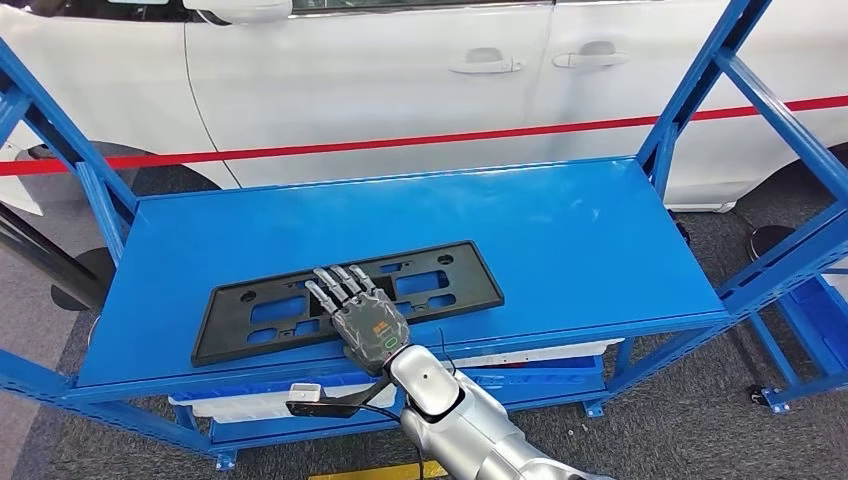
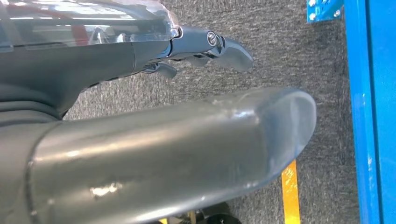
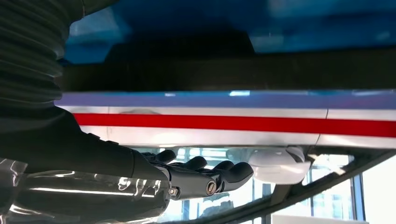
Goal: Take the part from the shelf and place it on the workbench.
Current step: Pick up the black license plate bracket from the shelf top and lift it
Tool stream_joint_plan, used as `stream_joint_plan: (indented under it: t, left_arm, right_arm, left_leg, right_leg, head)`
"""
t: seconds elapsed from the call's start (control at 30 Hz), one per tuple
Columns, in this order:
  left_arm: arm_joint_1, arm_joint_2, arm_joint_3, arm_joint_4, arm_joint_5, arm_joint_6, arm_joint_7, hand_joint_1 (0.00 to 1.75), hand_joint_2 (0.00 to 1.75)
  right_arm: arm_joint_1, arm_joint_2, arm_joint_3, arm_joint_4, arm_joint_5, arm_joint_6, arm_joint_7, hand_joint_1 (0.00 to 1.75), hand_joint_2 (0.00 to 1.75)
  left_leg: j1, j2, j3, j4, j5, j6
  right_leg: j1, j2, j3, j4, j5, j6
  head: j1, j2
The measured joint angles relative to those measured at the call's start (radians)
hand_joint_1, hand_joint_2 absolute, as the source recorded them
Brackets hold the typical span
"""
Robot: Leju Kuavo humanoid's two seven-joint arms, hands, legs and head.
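Head view shows the right robot hand [image 1: 362, 320] laid flat, fingers extended, over the black part [image 1: 255, 315] lying on the blue shelf [image 1: 600, 240], probably positioning for a grasp from its near edge; it holds nothing. Whether the fingers press the part is unclear. The left robot hand [image 2: 205, 46] hangs above carpet, its fingers mostly hidden, state undeterminable.

One black part [image 1: 350, 297], one blue shelf [image 1: 600, 230], one white car [image 1: 400, 80].
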Motion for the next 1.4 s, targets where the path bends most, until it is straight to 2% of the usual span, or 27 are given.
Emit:
stream_joint_plan:
  t: [0.07, 0.13, 0.23, 0.27, 0.3, 0.33, 0.4, 0.43, 0.47, 0.5, 0.53, 0.6, 0.63, 0.7, 0.77, 0.83, 0.9, 0.93, 0.97, 1.0, 1.07, 1.13, 1.17, 1.23, 1.3, 1.33, 1.4]
  left_arm:
    - [0.0, -0.001, 0.0, 0.0, -0.006, 0.0, 0.0, 0.0, 0.0]
    - [-0.001, -0.002, 0.0, 0.0, -0.015, 0.0, 0.0, 0.0, 0.0]
    - [-0.002, -0.002, 0.002, 0.0, -0.031, 0.0, 0.001, 0.0, 0.0]
    - [-0.003, -0.002, 0.003, 0.0, -0.037, 0.0, 0.001, 0.0, 0.0]
    - [-0.003, -0.003, 0.004, 0.0, -0.042, 0.0, 0.001, 0.0, 0.0]
    - [-0.003, -0.003, 0.006, 0.0, -0.046, 0.0, 0.002, 0.0, 0.0]
    - [-0.003, -0.004, 0.007, 0.0, -0.055, -0.001, 0.005, 0.0, 0.0]
    - [-0.003, -0.004, 0.008, 0.0, -0.058, -0.001, 0.006, 0.0, 0.0]
    - [-0.003, -0.004, 0.009, 0.0, -0.061, -0.001, 0.007, 0.0, 0.0]
    - [-0.003, -0.004, 0.01, 0.0, -0.062, -0.001, 0.008, 0.0, 0.0]
    - [-0.004, -0.004, 0.012, 0.0, -0.064, -0.001, 0.008, 0.0, 0.0]
    - [-0.006, -0.004, 0.015, 0.0, -0.068, -0.001, 0.009, 0.0, 0.0]
    - [-0.007, -0.004, 0.017, 0.0, -0.069, -0.001, 0.009, 0.0, 0.0]
    - [-0.008, -0.004, 0.021, 0.0, -0.069, -0.001, 0.009, 0.0, 0.0]
    - [-0.008, -0.006, 0.023, 0.0, -0.069, -0.002, 0.009, 0.0, 0.0]
    - [-0.009, -0.008, 0.025, 0.0, -0.07, -0.002, 0.009, 0.0, 0.0]
    - [-0.009, -0.008, 0.025, 0.0, -0.07, -0.002, 0.009, 0.0, 0.0]
    - [-0.009, -0.008, 0.026, 0.0, -0.071, -0.002, 0.009, 0.0, 0.0]
    - [-0.009, -0.009, 0.026, 0.0, -0.071, -0.003, 0.009, 0.0, 0.0]
    - [-0.009, -0.009, 0.026, 0.0, -0.071, -0.003, 0.009, 0.0, 0.0]
    - [-0.009, -0.012, 0.027, 0.0, -0.072, -0.005, 0.008, 0.0, 0.0]
    - [-0.009, -0.015, 0.029, 0.0, -0.076, -0.006, 0.008, 0.0, 0.0]
    - [-0.009, -0.016, 0.031, 0.0, -0.078, -0.006, 0.008, 0.0, 0.0]
    - [-0.009, -0.017, 0.038, 0.0, -0.083, -0.007, 0.006, 0.0, 0.0]
    - [-0.008, -0.018, 0.049, 0.0, -0.087, -0.007, 0.005, 0.0, 0.0]
    - [-0.008, -0.019, 0.055, 0.0, -0.089, -0.007, 0.004, 0.0, 0.0]
    - [-0.006, -0.021, 0.066, 0.0, -0.091, -0.008, 0.003, 0.0, 0.0]
  right_arm:
    - [-0.014, 0.002, -0.002, 0.017, 0.001, 0.009, 0.008, 0.0, 1.75]
    - [-0.033, 0.004, -0.007, 0.038, 0.001, 0.022, 0.024, 0.0, 1.75]
    - [-0.067, 0.006, -0.023, 0.076, 0.001, 0.031, 0.048, 0.0, 1.75]
    - [-0.079, 0.006, -0.029, 0.09, 0.002, 0.033, 0.055, 0.0, 1.75]
    - [-0.09, 0.006, -0.035, 0.105, 0.004, 0.037, 0.062, 0.36, 1.75]
    - [-0.099, 0.006, -0.039, 0.119, 0.006, 0.045, 0.071, 0.79, 1.75]
    - [-0.115, 0.006, -0.049, 0.148, 0.008, 0.07, 0.088, 1.67, 1.75]
    - [-0.122, 0.006, -0.055, 0.161, 0.008, 0.082, 0.093, 1.75, 1.75]
    - [-0.128, 0.006, -0.06, 0.172, 0.008, 0.093, 0.096, 1.75, 1.75]
    - [-0.135, 0.006, -0.066, 0.182, 0.008, 0.102, 0.097, 1.75, 1.75]
    - [-0.141, 0.006, -0.071, 0.19, 0.007, 0.109, 0.097, 1.75, 1.75]
    - [-0.149, 0.006, -0.08, 0.203, 0.007, 0.118, 0.097, 1.75, 1.75]
    - [-0.152, 0.005, -0.084, 0.208, 0.007, 0.12, 0.096, 1.75, 1.75]
    - [-0.155, 0.004, -0.091, 0.217, 0.006, 0.12, 0.096, 1.75, 1.75]
    - [-0.158, 0.004, -0.097, 0.222, 0.005, 0.117, 0.094, 1.75, 1.75]
    - [-0.161, 0.002, -0.103, 0.226, 0.004, 0.115, 0.092, 1.75, 1.75]
    - [-0.16, 0.0, -0.108, 0.23, 0.004, 0.113, 0.089, 1.75, 1.75]
    - [-0.159, -0.001, -0.11, 0.232, 0.004, 0.113, 0.088, 1.75, 1.75]
    - [-0.159, -0.001, -0.112, 0.234, 0.003, 0.113, 0.086, 1.75, 1.75]
    - [-0.159, -0.001, -0.113, 0.235, 0.002, 0.113, 0.085, 1.75, 1.75]
    - [-0.16, -0.001, -0.117, 0.236, 0.001, 0.11, 0.083, 1.75, 1.75]
    - [-0.16, -0.001, -0.123, 0.236, -0.002, 0.101, 0.075, 1.75, 1.75]
    - [-0.158, -0.001, -0.127, 0.236, -0.008, 0.094, 0.067, 1.75, 1.75]
    - [-0.154, -0.001, -0.141, 0.234, -0.034, 0.071, 0.036, 1.75, 1.75]
    - [-0.147, 0.003, -0.16, 0.223, -0.083, 0.049, -0.015, 1.75, 1.75]
    - [-0.142, 0.007, -0.171, 0.212, -0.112, 0.042, -0.042, 1.75, 1.75]
    - [-0.127, 0.013, -0.187, 0.181, -0.163, 0.042, -0.087, 1.75, 1.75]
  left_leg:
    - [-0.002, -0.001, 0.003, 0.002, -0.004, -0.006]
    - [-0.006, -0.001, 0.002, 0.002, -0.007, -0.016]
    - [-0.004, 0.0, 0.004, 0.0, -0.009, -0.036]
    - [-0.003, 0.0, 0.001, 0.012, -0.019, -0.041]
    - [-0.002, 0.001, -0.012, 0.043, -0.04, -0.045]
    - [-0.001, 0.001, -0.036, 0.096, -0.069, -0.047]
    - [0.0, 0.001, -0.098, 0.228, -0.126, -0.052]
    - [0.0, 0.001, -0.119, 0.271, -0.135, -0.053]
    - [0.0, 0.001, -0.123, 0.277, -0.125, -0.054]
    - [0.0, 0.001, -0.108, 0.243, -0.096, -0.052]
    - [0.0, 0.001, -0.077, 0.176, -0.058, -0.049]
    - [-0.003, 0.001, -0.016, 0.048, -0.01, -0.041]
    - [-0.006, 0.0, -0.002, 0.015, -0.003, -0.036]
    - [-0.009, -0.001, 0.001, 0.004, -0.003, -0.026]
    - [-0.005, 0.002, 0.004, -0.005, 0.005, -0.013]
    - [0.001, 0.006, 0.007, -0.014, 0.012, -0.002]
    - [0.0, 0.007, 0.004, -0.015, 0.013, 0.001]
    - [0.0, 0.007, 0.004, -0.015, 0.013, 0.001]
    - [0.0, 0.007, 0.004, -0.015, 0.013, 0.001]
    - [0.0, 0.006, 0.005, -0.014, 0.013, 0.001]
    - [0.0, 0.003, 0.007, -0.013, 0.011, -0.002]
    - [-0.004, -0.002, 0.006, -0.009, 0.009, -0.013]
    - [-0.005, -0.003, 0.005, -0.008, 0.008, -0.019]
    - [-0.004, -0.003, 0.006, -0.011, 0.008, -0.033]
    - [-0.001, -0.002, -0.003, 0.014, -0.013, -0.043]
    - [0.0, -0.001, -0.02, 0.055, -0.039, -0.046]
    - [0.001, -0.001, -0.078, 0.188, -0.106, -0.051]
  right_leg:
    - [0.002, 0.0, 0.063, -0.132, 0.064, -0.008]
    - [0.006, 0.001, 0.099, -0.213, 0.085, -0.015]
    - [0.006, 0.003, 0.105, -0.23, 0.086, -0.028]
    - [0.004, 0.003, 0.109, -0.235, 0.088, -0.035]
    - [0.002, 0.002, 0.112, -0.239, 0.09, -0.041]
    - [0.002, 0.0, 0.114, -0.241, 0.09, -0.045]
    - [0.005, 0.0, 0.115, -0.241, 0.088, -0.05]
    - [0.006, 0.0, 0.116, -0.24, 0.087, -0.05]
    - [0.007, 0.0, 0.117, -0.239, 0.086, -0.051]
    - [0.007, 0.001, 0.119, -0.237, 0.085, -0.05]
    - [0.007, 0.002, 0.121, -0.235, 0.083, -0.049]
    - [0.01, 0.003, 0.122, -0.23, 0.078, -0.042]
    - [0.012, 0.004, 0.121, -0.228, 0.078, -0.037]
    - [0.012, 0.004, 0.119, -0.229, 0.08, -0.027]
    - [0.011, 0.004, 0.116, -0.222, 0.073, -0.016]
    - [0.01, 0.003, 0.085, -0.152, 0.028, -0.006]
    - [0.006, 0.002, 0.023, -0.023, -0.034, 0.001]
    - [0.003, 0.002, -0.002, 0.027, -0.049, 0.003]
    - [0.001, 0.002, -0.01, 0.044, -0.045, 0.004]
    - [-0.001, 0.001, 0.001, 0.022, -0.023, 0.005]
    - [-0.004, 0.0, 0.067, -0.108, 0.042, 0.0]
    - [0.0, -0.001, 0.117, -0.211, 0.074, -0.008]
    - [0.003, -0.001, 0.125, -0.23, 0.075, -0.012]
    - [0.005, 0.0, 0.127, -0.235, 0.077, -0.023]
    - [0.002, -0.001, 0.131, -0.243, 0.083, -0.036]
    - [0.0, -0.001, 0.132, -0.246, 0.085, -0.042]
    - [0.003, -0.001, 0.132, -0.247, 0.085, -0.049]
  head:
    - [0.0, 0.0]
    - [-0.001, 0.0]
    - [-0.001, 0.0]
    - [-0.002, 0.0]
    - [-0.003, 0.0]
    - [-0.004, 0.0]
    - [-0.005, 0.0]
    - [-0.004, 0.0]
    - [-0.004, 0.0]
    - [-0.004, 0.0]
    - [-0.005, 0.0]
    - [-0.004, 0.0]
    - [-0.004, 0.0]
    - [-0.003, 0.0]
    - [-0.003, 0.0]
    - [0.0, 0.0]
    - [0.003, 0.0]
    - [0.003, 0.0]
    - [0.003, 0.0]
    - [0.003, 0.0]
    - [0.003, 0.0]
    - [0.002, 0.0]
    - [0.001, 0.0]
    - [0.001, 0.0]
    - [-0.001, 0.0]
    - [-0.003, 0.0]
    - [-0.005, 0.0]
